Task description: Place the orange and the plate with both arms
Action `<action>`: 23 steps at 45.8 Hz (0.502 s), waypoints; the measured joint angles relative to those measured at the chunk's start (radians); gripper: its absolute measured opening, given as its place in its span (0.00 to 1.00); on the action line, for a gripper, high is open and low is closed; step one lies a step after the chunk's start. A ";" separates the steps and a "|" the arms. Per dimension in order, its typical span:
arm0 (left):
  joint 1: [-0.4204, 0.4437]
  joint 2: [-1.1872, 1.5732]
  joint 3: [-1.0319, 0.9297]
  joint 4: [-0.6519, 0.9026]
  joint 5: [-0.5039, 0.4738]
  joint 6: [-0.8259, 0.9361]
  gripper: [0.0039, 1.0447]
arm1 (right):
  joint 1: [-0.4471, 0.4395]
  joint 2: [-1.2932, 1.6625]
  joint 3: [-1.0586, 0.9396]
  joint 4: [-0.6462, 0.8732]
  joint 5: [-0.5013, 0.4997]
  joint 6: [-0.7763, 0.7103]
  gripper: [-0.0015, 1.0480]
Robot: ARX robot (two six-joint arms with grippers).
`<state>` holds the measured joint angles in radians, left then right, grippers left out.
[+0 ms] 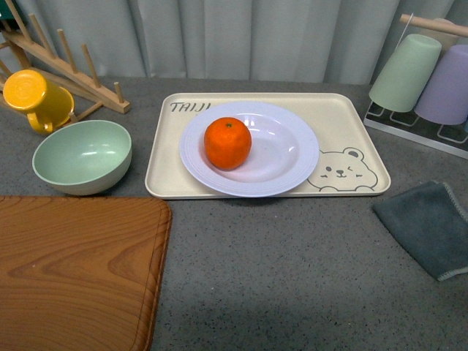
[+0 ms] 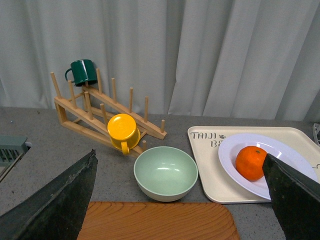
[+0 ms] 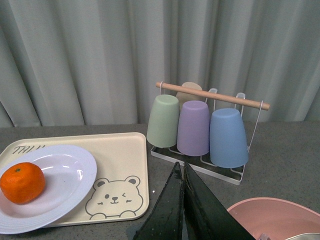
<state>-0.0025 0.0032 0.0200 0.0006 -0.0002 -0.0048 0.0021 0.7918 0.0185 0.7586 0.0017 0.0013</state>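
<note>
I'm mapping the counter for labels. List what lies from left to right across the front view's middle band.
yellow mug → pale green bowl → orange on the white plate → bear drawing on the beige tray → green cup → purple cup

A pale grey-green curtain (image 1: 241, 36) hangs in soft vertical folds across the whole back of the scene — no wall or window shows behind it. Below it runs a speckled grey worktop (image 1: 292, 270), matte and evenly lit, with only faint shadows. A wooden board (image 1: 73, 270) with reddish grain covers its near left corner — rounded at the edge.
</note>
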 joint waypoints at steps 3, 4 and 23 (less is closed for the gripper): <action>0.000 0.000 0.000 0.000 0.000 0.000 0.94 | 0.000 -0.062 -0.007 -0.055 0.000 0.000 0.01; 0.000 0.000 0.000 0.000 0.000 0.000 0.94 | 0.000 -0.077 -0.008 -0.068 0.000 0.000 0.01; 0.000 0.000 0.000 0.000 0.000 0.000 0.94 | 0.000 -0.318 -0.013 -0.287 0.000 0.000 0.01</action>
<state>-0.0025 0.0032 0.0200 0.0006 -0.0002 -0.0048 0.0021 0.4740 0.0051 0.4713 0.0017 0.0013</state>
